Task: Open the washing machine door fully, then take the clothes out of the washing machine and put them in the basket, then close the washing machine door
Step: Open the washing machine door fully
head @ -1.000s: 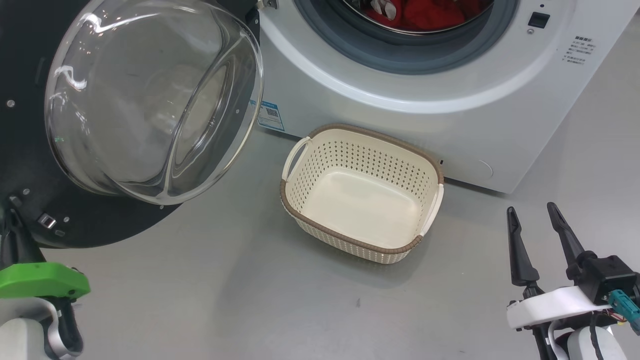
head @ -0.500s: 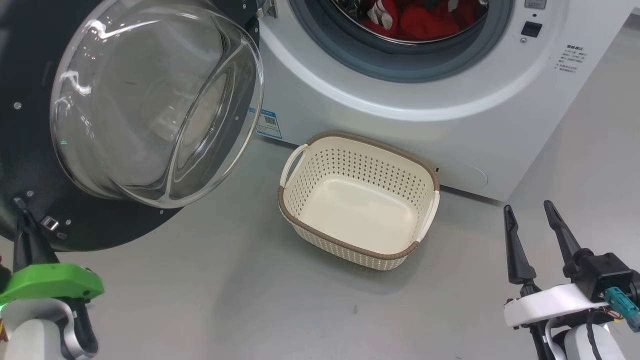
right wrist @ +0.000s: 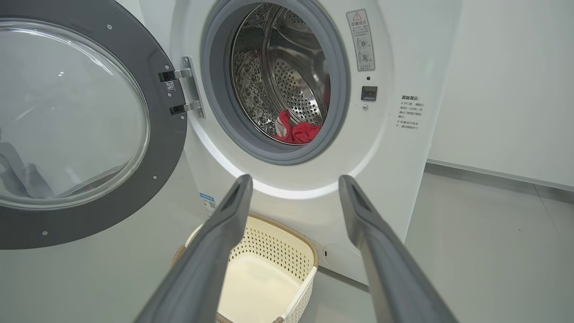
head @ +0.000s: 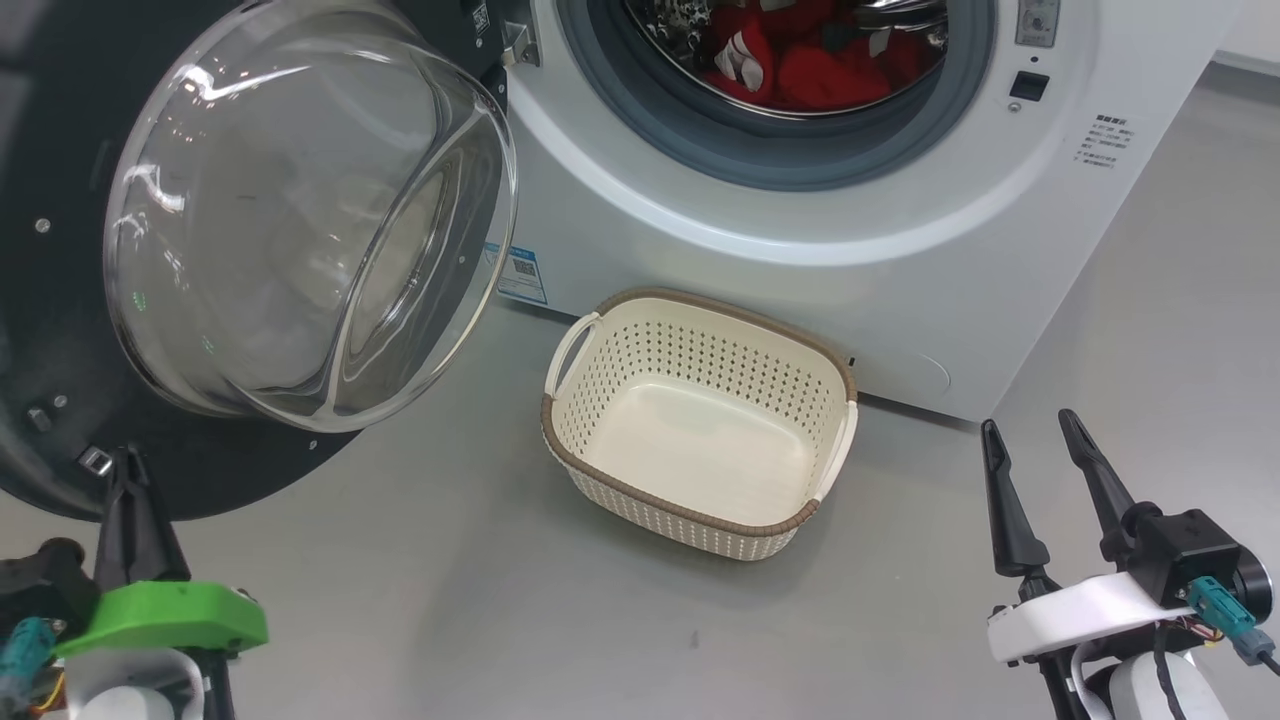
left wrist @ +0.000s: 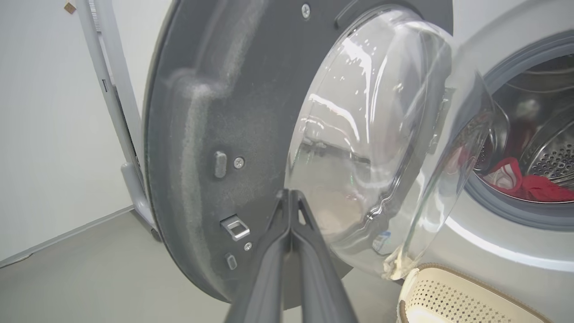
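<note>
The washing machine (head: 800, 250) stands with its door (head: 230, 470) swung wide to the left, glass bowl (head: 300, 220) bulging toward me. Red clothes (head: 820, 70) lie in the drum, and the right wrist view also has the clothes (right wrist: 298, 131). The cream basket (head: 700, 450) sits on the floor below the drum mouth with nothing in it. My left gripper (head: 125, 458) is shut, its tip at the door's lower black rim; the left wrist view has the left gripper (left wrist: 289, 194) before the door's inner face (left wrist: 215, 112). My right gripper (head: 1030, 422) is open, right of the basket.
Grey floor (head: 450, 600) spreads around the basket. A pale metal post (left wrist: 107, 89) stands behind the door by a white wall. Another white wall (right wrist: 502, 80) runs right of the machine. The door latch (left wrist: 235, 226) sits left of my left fingers.
The head camera has moved, shifting the whole picture down and showing more of the drum. My left gripper has come right and further into view; the right one has barely shifted.
</note>
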Tool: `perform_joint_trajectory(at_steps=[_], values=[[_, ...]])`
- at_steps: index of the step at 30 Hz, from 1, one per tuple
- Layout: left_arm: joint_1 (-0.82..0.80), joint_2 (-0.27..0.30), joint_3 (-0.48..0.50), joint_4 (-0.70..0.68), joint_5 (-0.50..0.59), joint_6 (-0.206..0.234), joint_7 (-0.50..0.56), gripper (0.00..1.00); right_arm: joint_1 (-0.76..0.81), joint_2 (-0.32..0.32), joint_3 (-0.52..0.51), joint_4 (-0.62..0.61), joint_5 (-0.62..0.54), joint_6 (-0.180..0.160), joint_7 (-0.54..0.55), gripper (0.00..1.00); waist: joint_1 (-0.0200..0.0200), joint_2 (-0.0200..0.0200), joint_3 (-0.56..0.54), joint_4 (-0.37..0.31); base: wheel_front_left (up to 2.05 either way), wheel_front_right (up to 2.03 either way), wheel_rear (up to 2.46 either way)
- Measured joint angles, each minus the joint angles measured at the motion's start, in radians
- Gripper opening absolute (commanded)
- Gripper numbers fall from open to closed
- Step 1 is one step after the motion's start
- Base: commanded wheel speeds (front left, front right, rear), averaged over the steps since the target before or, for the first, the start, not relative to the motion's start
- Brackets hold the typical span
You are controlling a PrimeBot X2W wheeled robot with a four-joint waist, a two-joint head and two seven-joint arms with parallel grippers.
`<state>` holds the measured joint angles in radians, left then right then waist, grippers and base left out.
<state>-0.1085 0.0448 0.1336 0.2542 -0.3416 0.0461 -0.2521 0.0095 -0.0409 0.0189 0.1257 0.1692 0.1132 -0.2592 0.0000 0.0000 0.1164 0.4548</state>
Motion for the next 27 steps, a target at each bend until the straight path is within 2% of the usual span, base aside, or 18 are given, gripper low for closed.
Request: perform_joint_trajectory(at_steps=[7, 8, 9, 10, 11, 21, 27], values=[[0.046, -0.007, -0.069, -0.049, 0.006, -0.036, 0.000, 0.00, 0.002, 0.000, 0.016, 0.000, 0.013, 0.000, 0.000, 1.00, 0.0000, 0.0000, -0.018, -0.022, 0.00, 0.00, 0.00], [0.051, -0.008, -0.083, -0.053, 0.009, -0.044, 0.000, 0.14, 0.004, 0.000, 0.018, 0.000, 0.014, -0.001, 0.000, 1.00, 0.0000, 0.0000, -0.020, -0.026, 0.00, 0.00, 0.00], [0.055, -0.008, -0.097, -0.060, 0.009, -0.049, 0.000, 0.38, 0.005, 0.000, 0.020, -0.001, 0.014, -0.001, 0.000, 1.00, 0.0000, 0.0000, -0.022, -0.030, 0.00, 0.00, 0.00], [0.058, -0.008, -0.110, -0.068, 0.010, -0.053, 0.000, 0.66, 0.005, 0.000, 0.022, -0.001, 0.015, -0.001, 0.000, 1.00, 0.0000, 0.0000, -0.023, -0.034, 0.00, 0.00, 0.00], [0.059, -0.008, -0.123, -0.071, 0.012, -0.054, 0.000, 0.99, 0.005, 0.000, 0.025, -0.001, 0.015, -0.001, 0.000, 1.00, 0.0000, 0.0000, -0.024, -0.038, 0.00, 0.00, 0.00], [0.100, -0.007, -0.197, -0.102, 0.024, -0.070, 0.000, 1.00, 0.004, 0.000, 0.061, -0.007, 0.023, -0.003, 0.000, 1.00, 0.0000, 0.0000, -0.029, -0.091, 0.00, 0.00, 0.00], [0.110, -0.007, -0.232, -0.116, 0.027, -0.074, 0.000, 1.00, 0.005, 0.000, 0.076, -0.014, 0.028, -0.020, 0.000, 1.00, 0.0000, 0.0000, -0.029, -0.132, 0.00, 0.00, 0.00]])
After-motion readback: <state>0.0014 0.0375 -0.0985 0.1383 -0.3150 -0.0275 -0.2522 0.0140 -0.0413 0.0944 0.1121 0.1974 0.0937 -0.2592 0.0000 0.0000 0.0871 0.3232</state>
